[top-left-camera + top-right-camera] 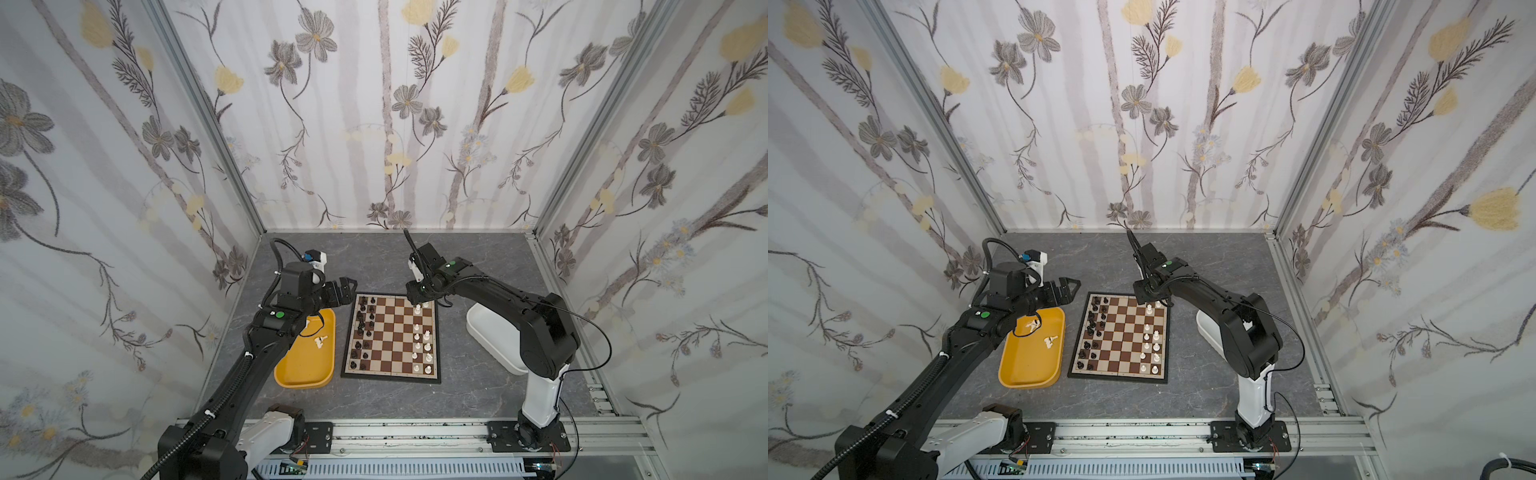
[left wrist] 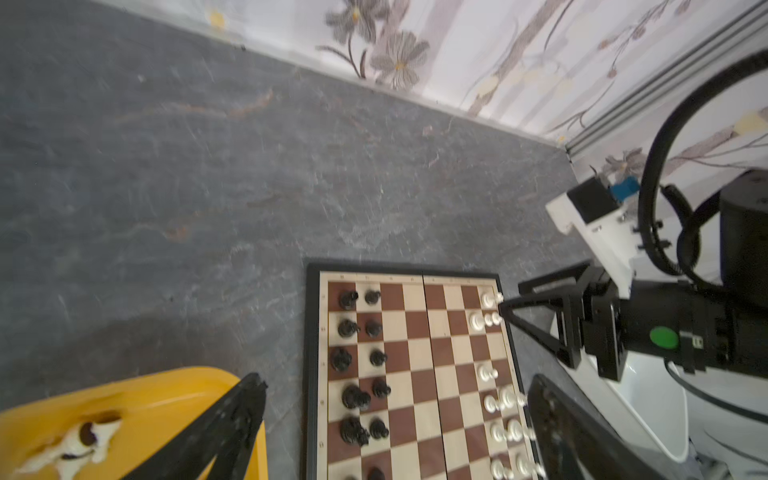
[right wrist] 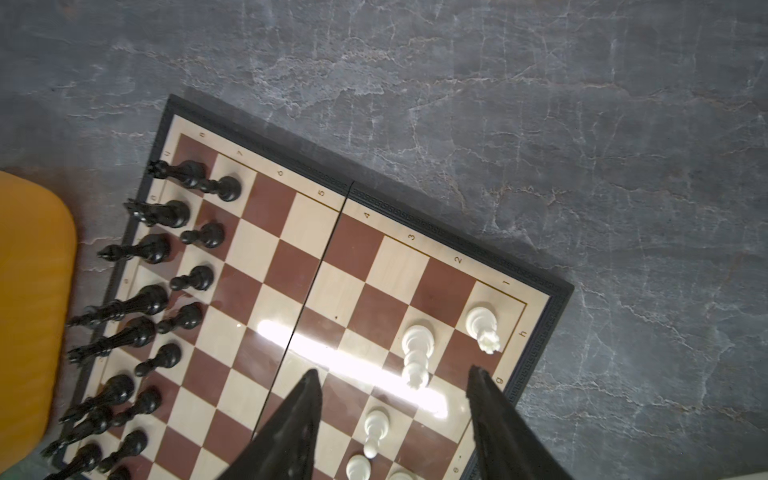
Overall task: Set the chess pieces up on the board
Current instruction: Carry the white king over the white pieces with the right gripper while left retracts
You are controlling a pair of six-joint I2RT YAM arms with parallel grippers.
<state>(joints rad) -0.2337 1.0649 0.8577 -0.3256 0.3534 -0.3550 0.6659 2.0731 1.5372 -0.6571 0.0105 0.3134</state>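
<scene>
Right gripper (image 3: 392, 372): jaws standing spread, holding nothing.
Left gripper (image 2: 395, 382): jaws gaping wide, empty.
White piece (image 3: 417, 353): standing just ahead of right jaws; probably light, rigid, slippery; pinch mid-stem.

Left tool (image 1: 347, 291), right tool (image 3: 392, 372): jaws apart.

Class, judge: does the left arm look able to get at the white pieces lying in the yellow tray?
Probably yes. The left gripper hangs open beside the yellow tray; the white pieces lie uncovered in it, and the right gripper is away over the board.
</scene>
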